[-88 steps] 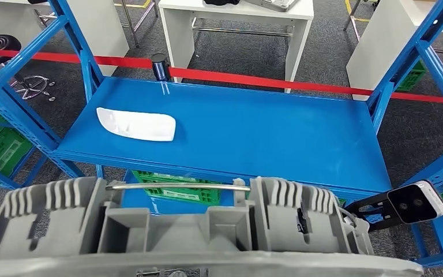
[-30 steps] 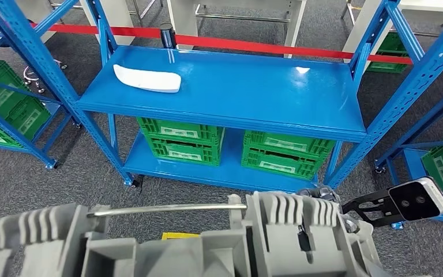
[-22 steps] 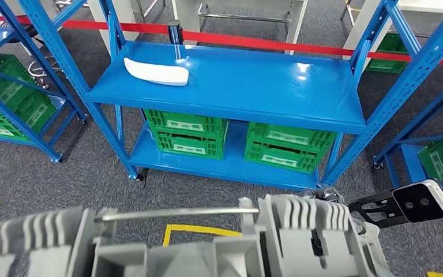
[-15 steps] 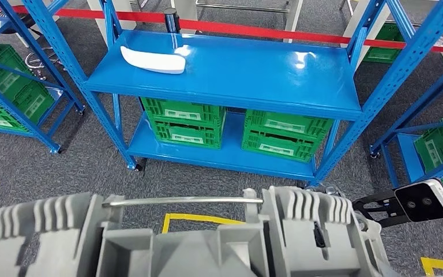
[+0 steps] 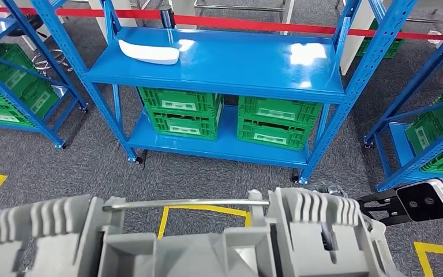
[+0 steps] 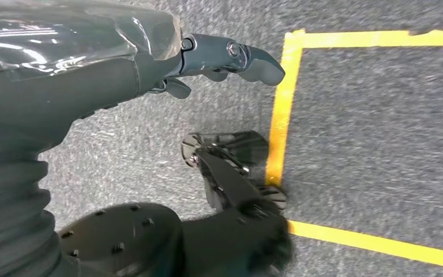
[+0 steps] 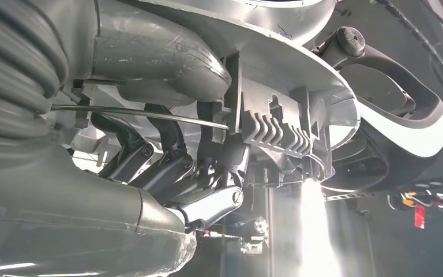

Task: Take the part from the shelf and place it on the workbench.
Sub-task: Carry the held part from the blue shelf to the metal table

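A large grey ribbed part [image 5: 196, 236] with a thin metal rod across it spans the bottom of the head view, close below the camera. In the right wrist view my right hand [image 7: 173, 167] grips this grey part [image 7: 277, 127] from beneath, its dark fingers curled against the part's underside. My left hand [image 6: 207, 63] hangs over the carpet with its thumb stretched out and nothing in it. The blue shelf [image 5: 236, 63] stands ahead at a distance, and a white curved part [image 5: 149, 52] lies on its left end.
Green crates [image 5: 225, 118] sit on the shelf's lower level. More blue racks with green crates stand at the left [image 5: 11, 86] and right [image 5: 438, 133]. Yellow tape lines [image 5: 205, 209] mark the grey carpet. A red barrier strip [image 5: 254, 24] runs behind the shelf.
The whole view has shifted: the camera has backed away from the shelf, which now looks smaller and farther, with carpet and yellow lines in between. The grey part stays held in front.
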Controlling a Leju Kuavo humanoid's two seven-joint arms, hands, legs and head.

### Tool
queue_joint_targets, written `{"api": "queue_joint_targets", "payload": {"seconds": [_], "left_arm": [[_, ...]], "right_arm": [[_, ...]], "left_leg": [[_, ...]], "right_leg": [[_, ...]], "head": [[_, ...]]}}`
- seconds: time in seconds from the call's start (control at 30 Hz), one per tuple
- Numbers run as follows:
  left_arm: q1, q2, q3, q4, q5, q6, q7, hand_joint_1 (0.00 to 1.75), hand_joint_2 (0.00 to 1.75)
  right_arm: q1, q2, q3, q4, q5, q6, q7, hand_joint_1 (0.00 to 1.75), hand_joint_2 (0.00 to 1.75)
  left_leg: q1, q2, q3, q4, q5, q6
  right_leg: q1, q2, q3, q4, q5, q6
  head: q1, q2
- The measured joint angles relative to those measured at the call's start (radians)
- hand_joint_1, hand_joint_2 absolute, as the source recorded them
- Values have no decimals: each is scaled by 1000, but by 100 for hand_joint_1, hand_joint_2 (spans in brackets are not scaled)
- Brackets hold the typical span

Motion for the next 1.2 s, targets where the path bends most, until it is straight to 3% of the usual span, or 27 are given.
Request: {"api": "queue_joint_targets", "payload": {"seconds": [0.03,0.07,0.1,0.13,0.2,0.23,0.27,0.33,0.37,0.4,0.43,0.47,0.53,0.6,0.63,0.7,0.73,0.77,0.87,0.9,0.93,0.97,1.03,1.1,1.13,1.2], "left_arm": [[-1,1,0,0,0,0,0,0,175],[-1,1,0,0,0,1,-1,0,175],[-2,2,0,0,0,1,-2,0,175],[-2,4,0,0,0,2,-2,0,175],[1,5,1,0,0,2,-3,0,175],[1,6,1,0,0,2,-4,0,175],[1,6,1,0,0,3,-4,0,175],[1,6,1,0,0,3,-4,0,175],[1,6,1,0,0,3,-3,0,175],[2,5,1,0,0,3,-3,0,175],[2,5,1,0,0,3,-3,0,175],[2,4,1,0,0,3,-4,0,175],[2,3,1,0,0,3,-4,0,175],[3,2,1,-1,0,5,-5,0,175],[5,2,1,-1,0,6,-6,0,175],[8,3,1,-1,-1,6,-8,0,175],[10,3,1,-1,-1,6,-8,0,175],[13,3,1,-1,-2,7,-8,0,175],[16,3,1,-1,-3,7,-8,0,175],[16,3,1,-1,-3,7,-8,0,175],[16,3,1,-1,-3,7,-8,0,175],[16,3,1,-1,-3,7,-8,0,175],[16,3,1,-2,-3,7,-9,0,175],[16,4,1,-4,-3,7,-12,0,175],[16,4,2,-5,-3,8,-13,0,175],[18,5,2,-6,-3,8,-15,0,175]], "right_arm": [[0,1,-1,0,0,0,0,175,175],[0,2,-2,0,0,0,0,175,175],[-1,2,-3,0,0,0,0,175,175],[-1,3,-4,-1,0,1,0,175,175],[0,2,-6,-1,0,2,-1,175,175],[2,2,-7,-1,0,2,-1,175,175],[3,1,-9,-1,0,3,-1,175,175],[6,0,-12,-1,1,4,-1,175,175],[8,-1,-13,-1,1,4,-1,175,175],[10,-1,-13,-1,2,5,-1,175,175],[11,-2,-13,-1,3,5,-1,175,175],[12,-2,-13,-1,4,4,0,175,175],[11,-2,-13,-1,7,4,1,175,175],[9,-1,-13,-2,9,4,2,175,175],[9,-1,-12,-3,10,4,2,175,175],[9,-1,-12,-4,10,4,3,175,175],[8,-1,-11,-4,11,4,3,175,175],[8,-1,-11,-4,11,4,3,175,175],[7,1,-9,-5,12,4,3,175,175],[7,2,-9,-5,12,4,3,175,175],[7,2,-9,-6,12,4,3,175,175],[7,2,-8,-6,12,4,3,175,175],[5,2,-8,-9,13,4,3,175,175],[2,4,-8,-14,13,4,4,175,175],[0,5,-8,-16,13,4,5,175,175],[-3,6,-7,-18,13,4,8,175,175]], "left_leg": [[-2,-2,65,-73,9,10],[-5,-3,116,-144,-1,17],[-10,-5,151,-197,-14,24],[-15,-5,166,-226,-23,30],[-22,-2,156,-243,-3,42],[-21,1,148,-252,12,50],[-20,3,138,-260,30,57],[-20,6,109,-266,62,67],[-21,7,92,-266,77,67],[-21,7,72,-265,92,66],[-21,8,52,-263,106,64],[-21,8,32,-261,120,62],[-20,8,-7,-248,144,53],[-21,8,-36,-228,161,42],[-20,8,-43,-222,169,36],[-15,7,-47,-221,183,23],[-11,6,-51,-214,172,16],[-8,5,-57,-193,140,9],[-2,1,-92,-24,-18,-8],[-1,1,-98,34,-43,-11],[0,1,-92,69,-43,-13],[2,1,-71,73,-24,-13],[3,-1,25,-21,16,-7],[-1,-5,137,-168,1,4],[-6,-7,167,-215,-13,10],[-14,-5,170,-248,-13,25]], "right_leg": [[3,1,-16,0,14,4],[4,0,-22,0,23,8],[2,-1,-25,-2,32,13],[0,-3,-27,-4,41,21],[-6,-4,-31,-9,56,32],[-6,-3,-39,1,45,32],[-6,-2,-51,27,16,27],[-6,-1,-85,136,-79,14],[-7,-1,-99,201,-116,14],[-8,-1,-103,253,-132,21],[-9,-1,-95,280,-128,32],[-11,-1,-71,273,-108,45],[-14,-1,27,162,-79,61],[-12,0,118,25,-102,52],[-8,1,137,-10,-117,44],[-5,0,130,-17,-113,28],[-6,-1,124,-16,-104,19],[-7,-2,116,-17,-93,11],[-8,-4,79,-16,-55,1],[-7,-4,64,-15,-42,2],[-6,-4,49,-14,-29,3],[-6,-3,34,-14,-17,6],[-6,-2,7,-13,5,13],[-5,-3,-7,-13,23,24],[-6,-5,-11,-13,32,31],[-9,-7,-19,-17,51,46]], "head": [[0,0],[1,0],[1,0],[1,0],[-1,0],[0,0],[1,0],[4,0],[5,0],[5,0],[5,0],[5,0],[5,0],[4,0],[3,0],[1,0],[1,0],[0,0],[-2,0],[-2,0],[-2,0],[-2,0],[-3,0],[-2,0],[-2,0],[-1,0]]}}
